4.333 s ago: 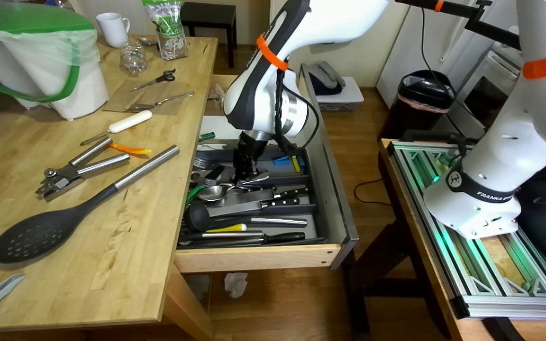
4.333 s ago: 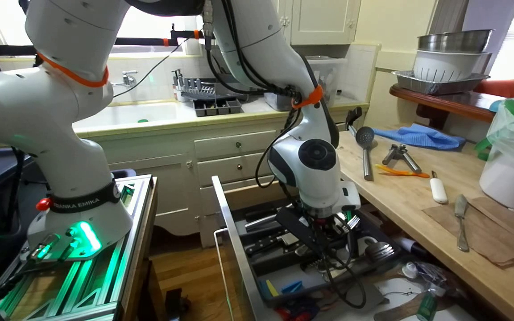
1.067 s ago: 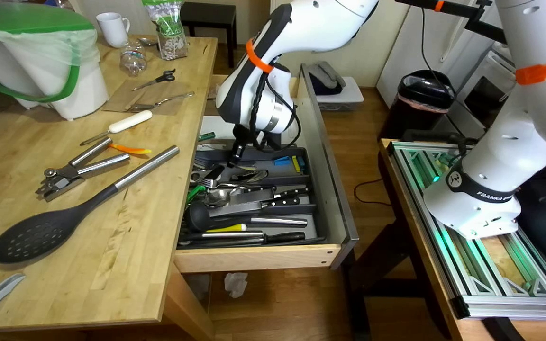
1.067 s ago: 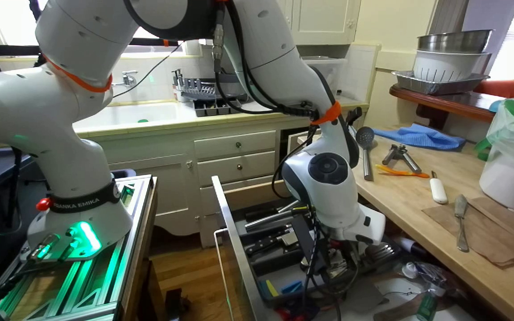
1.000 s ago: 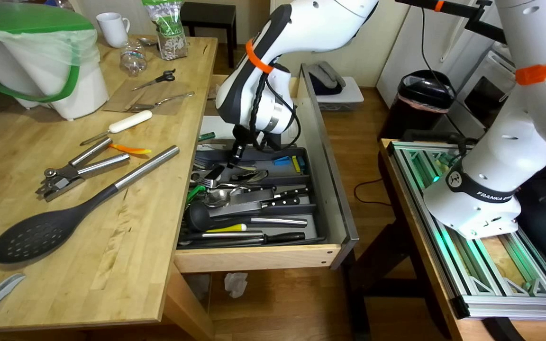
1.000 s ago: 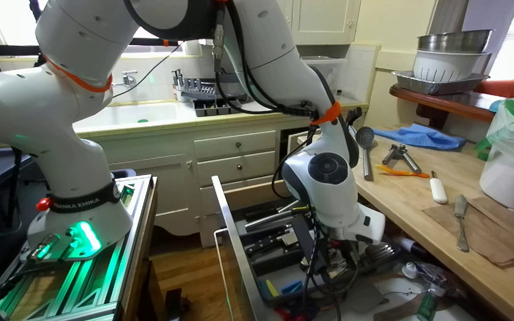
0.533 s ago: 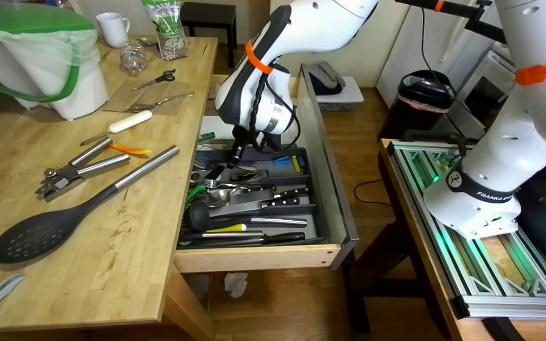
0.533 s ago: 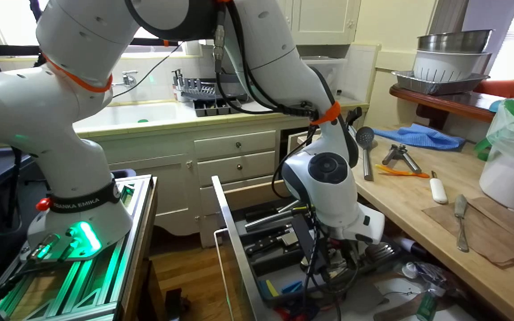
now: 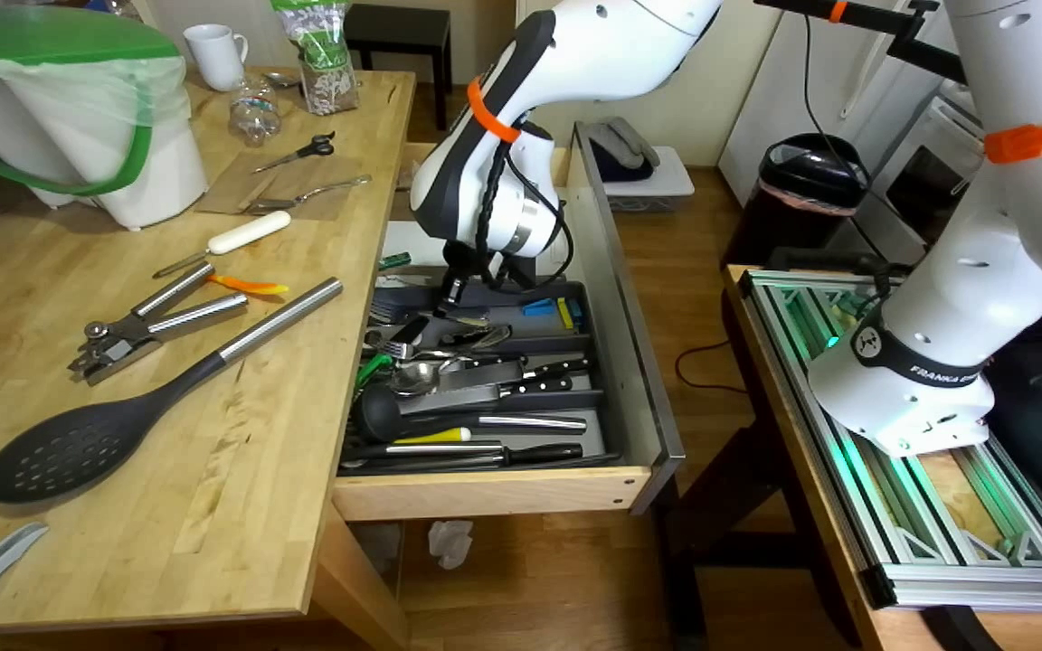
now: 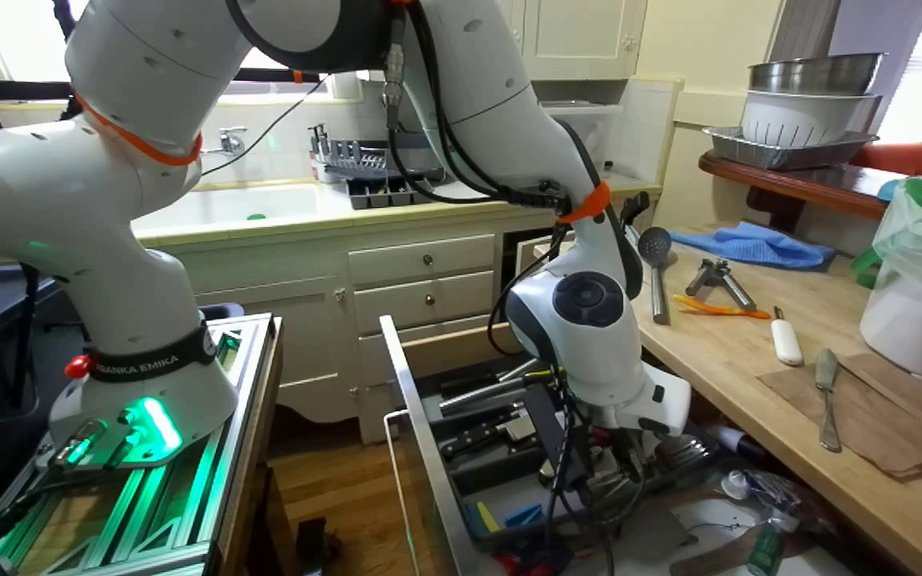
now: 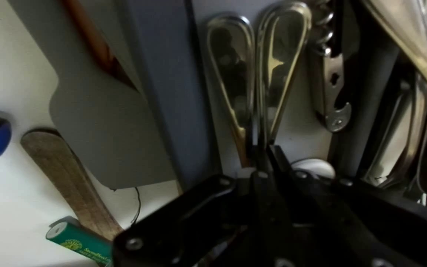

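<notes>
Silver caught my eye first: two handles [image 11: 284, 55] lay in the tray [image 11: 165, 74], at the upper middle of the wrist view, their necks narrowing down towards my gripper [image 11: 266, 150], whose tips stood right by those necks. I had just brought the jaws together, while the arm [image 9: 458, 194] stayed almost exactly where it had been half a second earlier. They stood narrow now, drawn in as far as I could see, yet I could not tell whether a neck was pinched between them (the gripper itself hid that spot). Over the last few seconds the arm had shifted a little leftward in an exterior view, its lower end down in the same drawer [image 9: 494, 493]. To my mind the closing counted only if it had caught a neck; both handles seemed to lie flat, with no sign of lifting. Just right of them lay a corkscrew [image 11: 330, 70], and beyond the tray wall a flat grey piece [image 11: 113, 137] spread across the left of the frame, with a wooden stick [image 11: 70, 178] at lower left.
</notes>
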Tool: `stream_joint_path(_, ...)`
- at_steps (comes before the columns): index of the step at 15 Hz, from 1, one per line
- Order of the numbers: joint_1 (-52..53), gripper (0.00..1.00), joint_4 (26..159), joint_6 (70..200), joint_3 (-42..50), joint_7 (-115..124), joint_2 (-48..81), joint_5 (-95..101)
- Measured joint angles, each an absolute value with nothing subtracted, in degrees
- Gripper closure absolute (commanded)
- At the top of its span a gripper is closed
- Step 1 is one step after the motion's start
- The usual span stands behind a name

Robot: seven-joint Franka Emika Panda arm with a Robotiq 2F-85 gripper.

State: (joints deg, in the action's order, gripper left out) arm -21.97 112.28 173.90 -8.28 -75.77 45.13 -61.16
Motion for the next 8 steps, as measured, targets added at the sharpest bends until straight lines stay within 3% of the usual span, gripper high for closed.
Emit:
stream_joint_path(1, -21.85, 1.00, 112.28, 173.90, -8.20, -75.77, 45.10, -61.16)
stream_joint_path(3, -21.64, 0.85, 112.28, 173.90, -8.02, -75.77, 45.09, -61.15)
stream_joint_path(5, -21.46, 0.77, 112.29, 173.90, -7.87, -75.77, 45.11, -61.14)
stream_joint_path(8, -20.86, 0.80, 112.29, 173.90, -7.75, -75.77, 45.25, -61.14)
